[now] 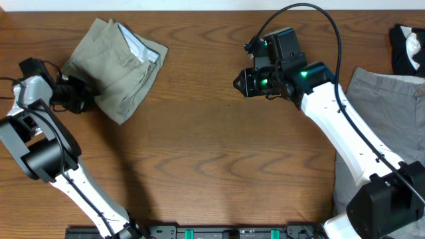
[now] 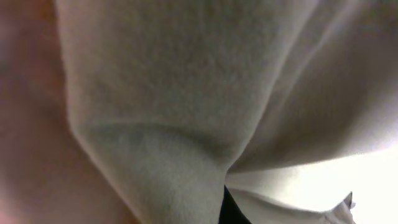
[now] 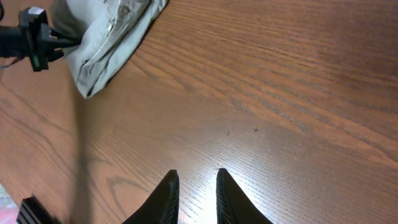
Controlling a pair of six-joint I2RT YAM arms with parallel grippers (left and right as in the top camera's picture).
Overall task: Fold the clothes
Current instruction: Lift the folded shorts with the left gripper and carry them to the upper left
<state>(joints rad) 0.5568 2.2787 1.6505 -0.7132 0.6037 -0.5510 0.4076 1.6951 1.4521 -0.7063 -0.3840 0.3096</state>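
The clothes (image 1: 119, 66), pale khaki-green shorts, lie folded into a compact bundle at the table's back left, with whitish lining showing at the top. My left gripper (image 1: 85, 98) sits at the bundle's left edge, shut on the fabric. The left wrist view is filled with the cloth (image 2: 186, 74), its folds pinching together near the bottom; only a dark sliver of finger shows. My right gripper (image 1: 240, 82) hovers over bare wood right of centre, well apart from the shorts (image 3: 106, 37). Its fingertips (image 3: 196, 177) stand a little open with nothing between them.
Darker grey shorts (image 1: 378, 99) lie at the right side under the right arm (image 1: 345, 126). A small black-and-white garment (image 1: 406, 50) sits at the back right corner. The wooden table (image 1: 212, 166) stretches between the two arms.
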